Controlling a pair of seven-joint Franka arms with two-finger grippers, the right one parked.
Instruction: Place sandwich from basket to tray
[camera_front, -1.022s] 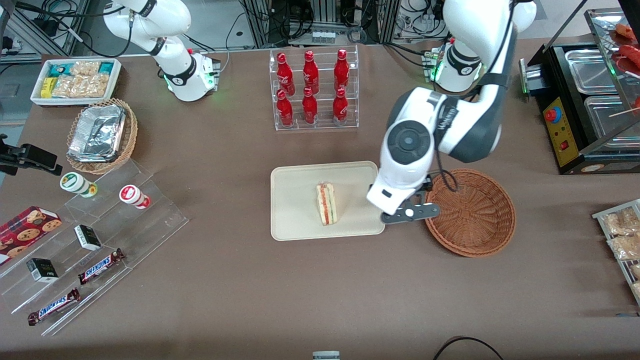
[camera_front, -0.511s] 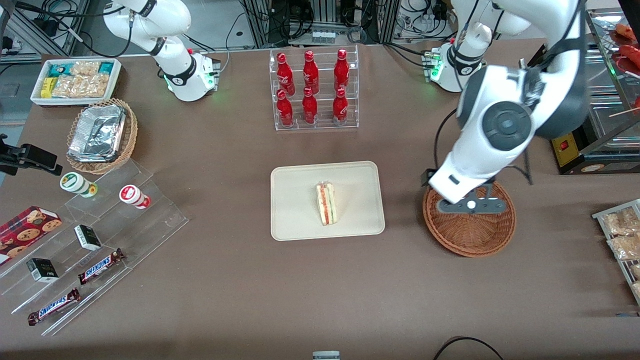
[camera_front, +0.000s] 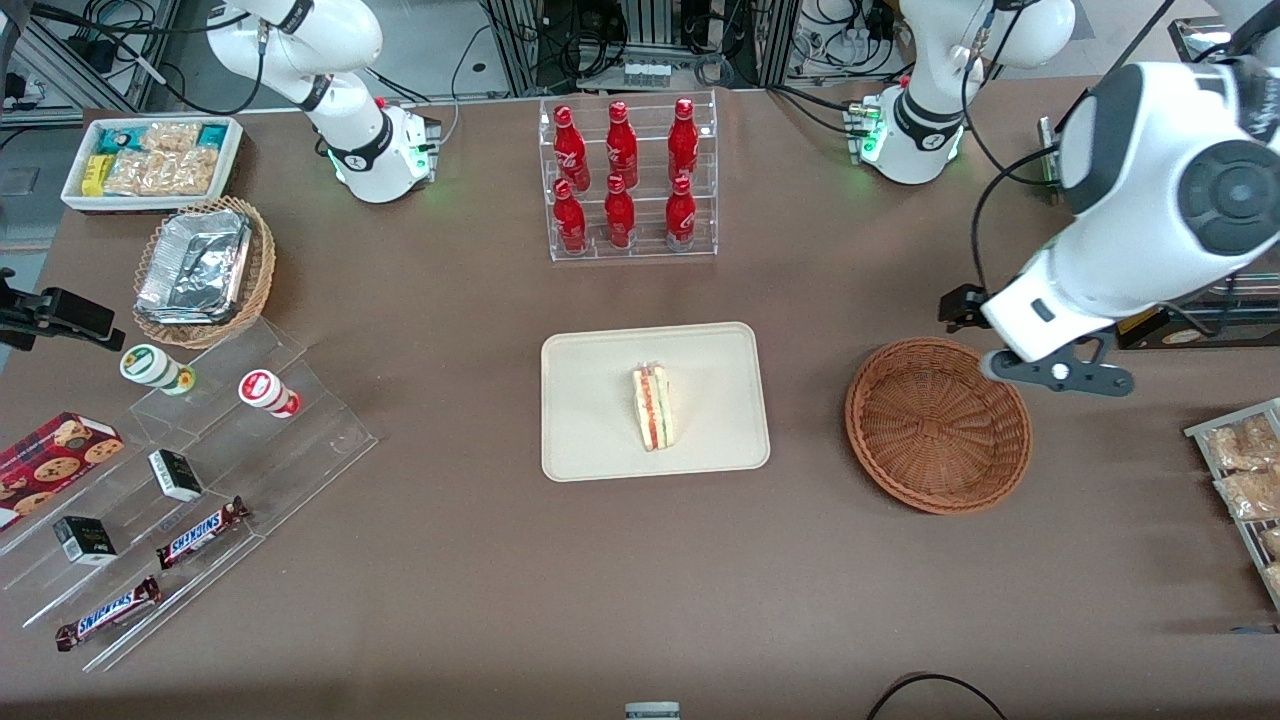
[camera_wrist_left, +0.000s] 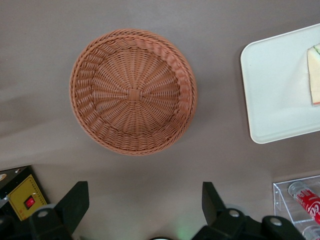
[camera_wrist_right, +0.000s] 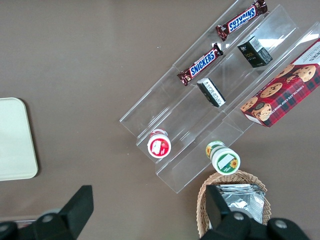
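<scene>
While Snickers bars (camera_front: 204, 531) lie shelved, end effector (camera_front: 1058, 372) hovers open.

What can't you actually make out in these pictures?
- Triangular layered sandwich: cut off by the left wrist view's edge.
- Flat cream plastic tray: cut off in the right wrist view.
- Gripper, beside the round reddish-brown wicker basket: jaws open; front view hides one fingertip.

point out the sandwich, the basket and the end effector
sandwich (camera_front: 652, 408), front view, striped cut side
basket (camera_front: 937, 425), front view, woven bottom
end effector (camera_wrist_left: 141, 205), left wrist view, open, midway between the fingertips, above bare table beside the basket
</scene>
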